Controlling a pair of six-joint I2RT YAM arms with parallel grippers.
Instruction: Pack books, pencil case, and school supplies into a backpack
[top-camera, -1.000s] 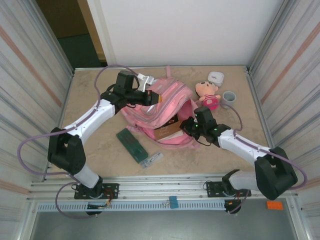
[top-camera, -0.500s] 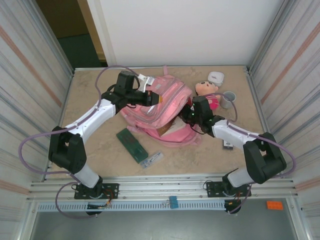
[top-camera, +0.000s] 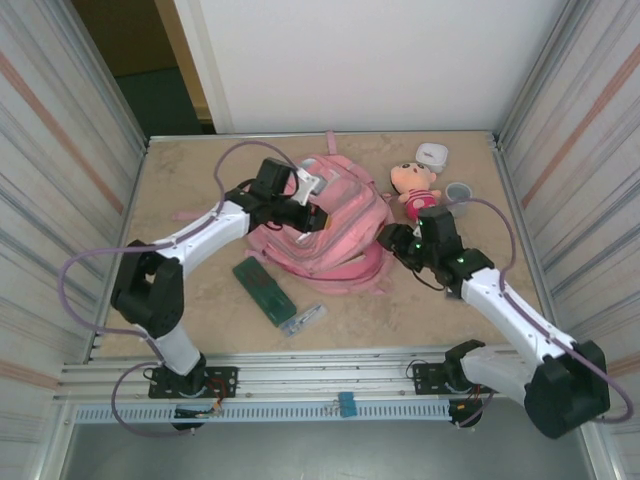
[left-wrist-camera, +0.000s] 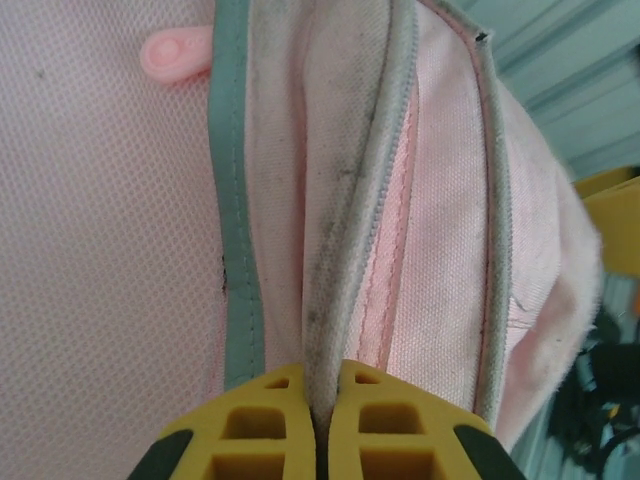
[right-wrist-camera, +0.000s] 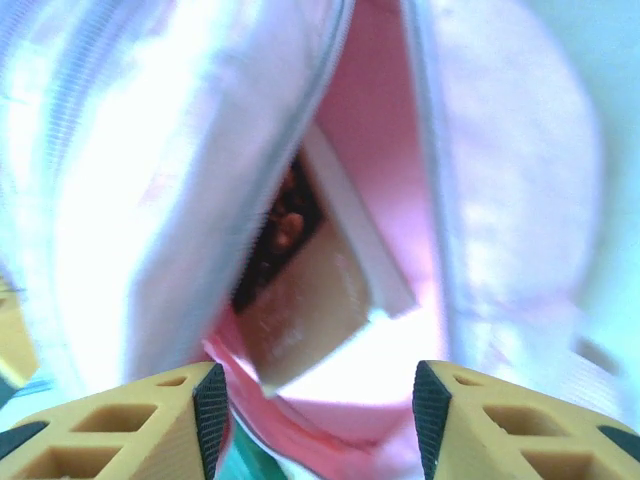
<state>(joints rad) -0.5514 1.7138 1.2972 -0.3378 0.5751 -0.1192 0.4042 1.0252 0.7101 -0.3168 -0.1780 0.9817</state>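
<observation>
The book (right-wrist-camera: 305, 300) lies inside the backpack (top-camera: 345, 215), just ahead of the right gripper (right-wrist-camera: 318, 385), whose fingers stand apart with nothing between them. The rim of the opening is pinched tight in the closed left gripper (left-wrist-camera: 322, 385). The right gripper is best drawn straight back, clear of the fabric, while the rim is being lowered. The pencil case (top-camera: 264, 290) and pen (top-camera: 302, 320) lie outside the backpack, on the near side of the left gripper.
</observation>
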